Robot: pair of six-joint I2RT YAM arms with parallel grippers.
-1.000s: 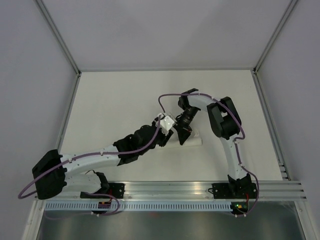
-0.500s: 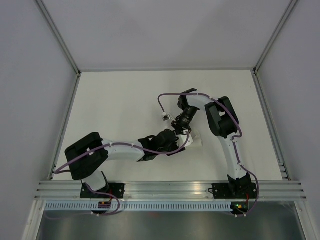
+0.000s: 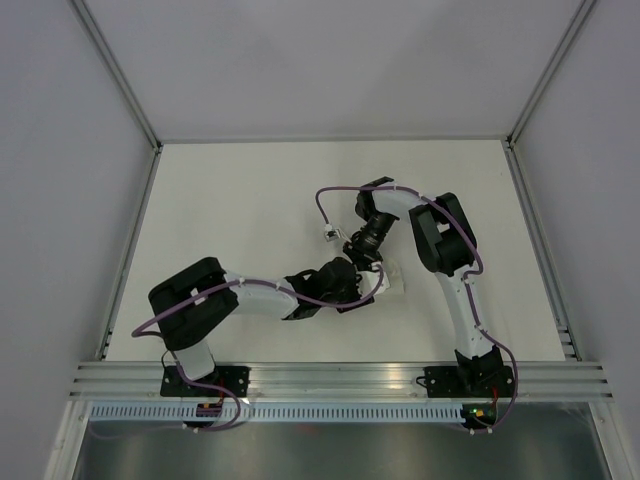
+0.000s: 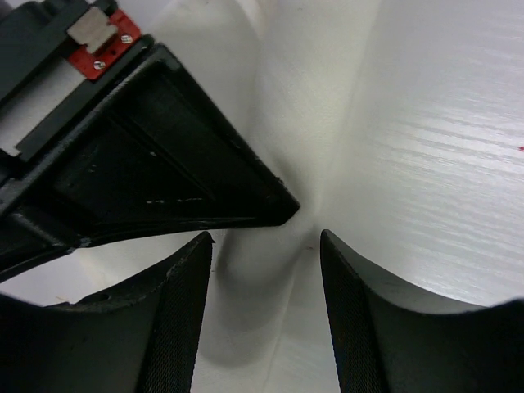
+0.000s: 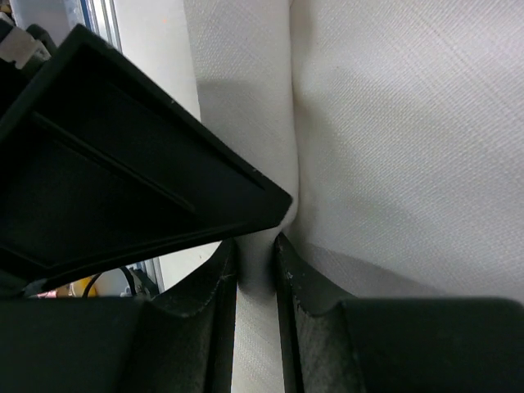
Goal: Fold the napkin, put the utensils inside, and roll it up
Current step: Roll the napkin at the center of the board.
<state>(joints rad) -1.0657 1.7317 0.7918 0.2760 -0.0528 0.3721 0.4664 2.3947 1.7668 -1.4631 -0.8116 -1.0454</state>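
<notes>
The napkin [image 3: 396,284] lies bunched into a narrow white roll near the middle of the table, mostly covered by both grippers. My right gripper [image 5: 255,247] is shut on a raised ridge of the napkin [image 5: 255,278], the cloth pinched between its fingers. My left gripper [image 4: 264,237] stands open, its fingers on either side of a soft fold of the napkin [image 4: 258,278] with gaps showing at both sides. In the top view the left gripper [image 3: 366,288] sits just below the right gripper [image 3: 371,262], nearly touching. The utensils are hidden.
The right arm's small white and grey wrist camera sits just left of the right wrist. The right arm's purple cable [image 3: 330,195] loops above it. Metal frame posts and grey walls bound the table [image 3: 230,200] on three sides.
My left arm has swung down and to the right, bringing its gripper onto the near end of the roll, with its jaws a little wider. The right gripper has kept its hold.
</notes>
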